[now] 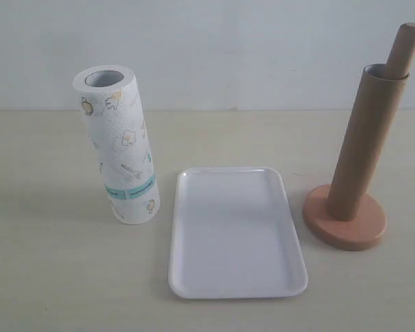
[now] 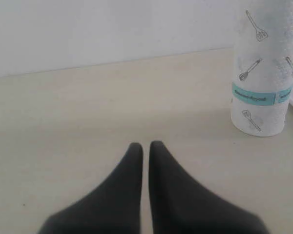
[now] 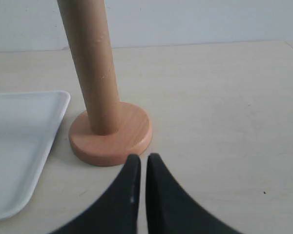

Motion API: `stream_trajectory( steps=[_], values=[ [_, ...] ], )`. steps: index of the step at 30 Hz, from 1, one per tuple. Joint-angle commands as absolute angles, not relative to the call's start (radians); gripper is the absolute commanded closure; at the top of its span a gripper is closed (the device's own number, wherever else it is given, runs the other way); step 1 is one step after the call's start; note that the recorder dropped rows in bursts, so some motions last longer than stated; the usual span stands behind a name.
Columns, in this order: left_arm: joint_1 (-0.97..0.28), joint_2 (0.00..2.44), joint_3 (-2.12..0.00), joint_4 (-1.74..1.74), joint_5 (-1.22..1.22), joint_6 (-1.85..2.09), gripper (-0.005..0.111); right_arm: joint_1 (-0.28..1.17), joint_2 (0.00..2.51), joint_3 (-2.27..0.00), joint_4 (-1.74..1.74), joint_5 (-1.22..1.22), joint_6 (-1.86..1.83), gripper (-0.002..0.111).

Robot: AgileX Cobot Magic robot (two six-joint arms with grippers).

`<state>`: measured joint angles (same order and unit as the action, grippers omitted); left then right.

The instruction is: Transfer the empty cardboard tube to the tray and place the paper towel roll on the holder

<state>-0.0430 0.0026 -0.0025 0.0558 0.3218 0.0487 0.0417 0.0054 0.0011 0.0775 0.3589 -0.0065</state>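
The cardboard tube point(image 1: 363, 138) is standing at the right of the exterior frame, sleeved over the rod of the holder point(image 1: 360, 234), whose rounded tip is poking out above it. The tray point(image 1: 228, 171) is lying mid-frame on the table point(image 1: 48, 277), and the paper towel roll point(image 1: 121, 149) is standing upright at the left. The right end effector point(image 3: 142, 157) is sitting pressed together and empty near the holder's base. The left end effector point(image 2: 145, 145) is likewise pressed together, with the roll nearby. The tube probably needs lifting first: spreading the right end effector, gripping the tube mid-height, then rising straight along the rod so the base is not tipping.
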Motion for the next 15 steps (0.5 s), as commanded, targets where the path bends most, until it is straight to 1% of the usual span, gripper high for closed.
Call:
stream_trajectory(
  steps=[1,15],
  values=[
    [-0.041,0.000,0.000,0.048,0.315,0.046,0.103,0.039,0.000,0.000,0.071,0.355,-0.005,0.104],
    [-0.041,0.000,0.000,0.048,0.315,0.046,0.103,0.046,0.000,0.000,0.071,0.355,0.000,0.104]
  ],
)
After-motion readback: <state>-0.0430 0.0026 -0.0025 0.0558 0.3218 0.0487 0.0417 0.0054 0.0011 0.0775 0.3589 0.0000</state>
